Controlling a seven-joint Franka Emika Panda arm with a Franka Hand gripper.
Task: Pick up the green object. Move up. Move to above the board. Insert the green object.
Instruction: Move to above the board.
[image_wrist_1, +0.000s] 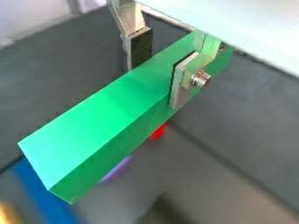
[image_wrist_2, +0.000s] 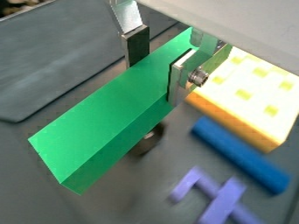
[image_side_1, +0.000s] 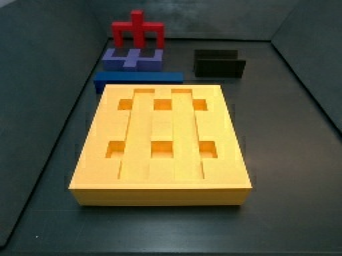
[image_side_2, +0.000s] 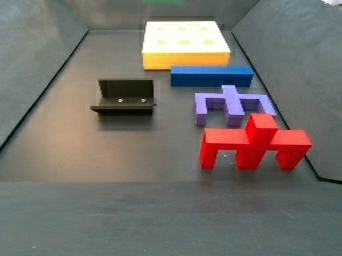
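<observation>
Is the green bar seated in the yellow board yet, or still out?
Out. The gripper is shut on the green object in both wrist views, above the floor; the board shows no bar in a side view.

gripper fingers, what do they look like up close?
In both wrist views the gripper has two flat silver plate fingers with dark pads. A round silver screw head sits on one plate's outer face. No cables or markings show. It is absent from both side views.

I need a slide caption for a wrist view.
Gripper shut on the green object, above the floor, beside the board.
</observation>
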